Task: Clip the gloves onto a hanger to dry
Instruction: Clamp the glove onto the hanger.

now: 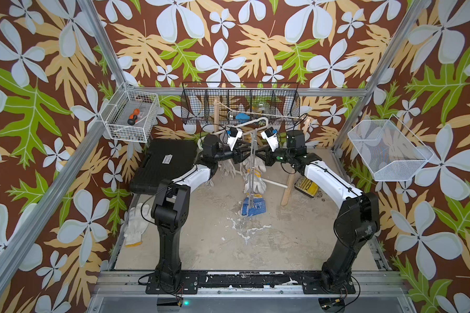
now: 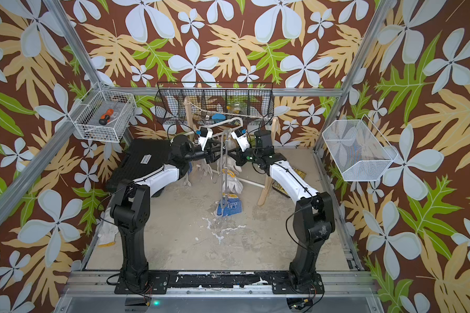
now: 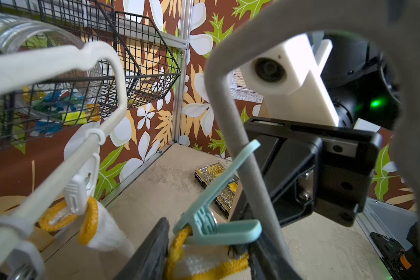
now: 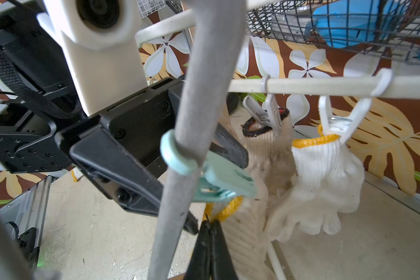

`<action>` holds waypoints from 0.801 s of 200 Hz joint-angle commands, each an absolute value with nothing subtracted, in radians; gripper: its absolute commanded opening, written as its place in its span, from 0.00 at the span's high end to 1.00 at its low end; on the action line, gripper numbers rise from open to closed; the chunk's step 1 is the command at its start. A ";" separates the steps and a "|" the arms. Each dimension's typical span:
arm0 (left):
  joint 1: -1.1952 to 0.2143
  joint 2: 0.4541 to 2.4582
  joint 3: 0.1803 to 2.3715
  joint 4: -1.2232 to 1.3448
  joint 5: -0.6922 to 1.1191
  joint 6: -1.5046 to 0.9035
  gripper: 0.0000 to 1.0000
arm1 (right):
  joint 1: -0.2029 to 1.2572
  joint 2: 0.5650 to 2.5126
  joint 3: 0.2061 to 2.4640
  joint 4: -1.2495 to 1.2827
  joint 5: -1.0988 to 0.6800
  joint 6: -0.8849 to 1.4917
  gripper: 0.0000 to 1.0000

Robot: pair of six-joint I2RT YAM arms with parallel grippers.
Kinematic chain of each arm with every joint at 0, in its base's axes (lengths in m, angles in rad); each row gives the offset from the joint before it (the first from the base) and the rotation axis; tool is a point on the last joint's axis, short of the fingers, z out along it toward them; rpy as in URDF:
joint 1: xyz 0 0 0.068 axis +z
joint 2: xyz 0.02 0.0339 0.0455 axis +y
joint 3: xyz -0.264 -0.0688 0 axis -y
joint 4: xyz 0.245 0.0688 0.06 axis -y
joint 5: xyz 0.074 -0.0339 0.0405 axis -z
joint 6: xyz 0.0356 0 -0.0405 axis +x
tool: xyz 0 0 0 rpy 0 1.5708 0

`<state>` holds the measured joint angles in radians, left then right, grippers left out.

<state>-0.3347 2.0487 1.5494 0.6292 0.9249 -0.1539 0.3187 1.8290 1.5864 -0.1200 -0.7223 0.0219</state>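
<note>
Where my two arms meet over the rear middle of the tabletop (image 1: 282, 238), the grey hanger (image 1: 251, 160) hangs edge-on between them.

My left gripper (image 3: 207, 232) has its jaws apart, one on either side of the teal clip (image 3: 216, 228). I cannot tell whether either pad touches the clip. The clip rides on the grey hanger's bar and bites the rim of the yellow-cuffed glove (image 3: 199, 266).

My right gripper (image 4: 209, 225) has its jaws pressed together, pinching the edge of that same yellow cuff just below the clip.

In both top views, farther along the grey hanger toward the front edge, hang a second glove (image 1: 253, 183) and then a blue-dotted glove (image 1: 251, 207).

Behind, toward the rear edge, the white hanger (image 4: 301, 86) carries two gloves in white clips. These are a dark-trimmed glove (image 4: 269, 140) and, just beside it, a clean white glove (image 4: 325, 174) with yellow trim.

One loose glove (image 1: 135, 225) lies flat at the left edge of the tabletop, beside my left arm's base. A black case (image 1: 163, 162) occupies the rear left corner.
</note>
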 commanded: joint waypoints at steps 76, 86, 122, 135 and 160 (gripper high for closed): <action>-0.335 2.012 1.562 0.504 0.867 -0.090 0.26 | 0.314 1.830 1.600 -0.081 -0.721 0.054 1.00; -0.336 2.007 1.560 0.485 0.853 -0.086 0.25 | 0.313 1.827 1.597 -0.074 -0.721 0.062 1.00; -0.333 1.993 1.551 0.443 0.830 -0.078 0.00 | 0.308 1.825 1.597 -0.065 -0.709 0.075 1.00; -0.333 1.988 1.548 0.433 0.828 -0.078 0.00 | 0.308 1.821 1.590 -0.055 -0.705 0.083 1.00; -0.334 1.974 1.540 0.405 0.812 -0.068 0.00 | 0.307 1.818 1.584 -0.046 -0.699 0.089 1.00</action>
<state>-0.3336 1.9934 1.5425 0.4213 0.8223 -0.0784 0.3092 1.8286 1.5860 -0.0887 -0.7116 0.0719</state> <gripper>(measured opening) 0.992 0.052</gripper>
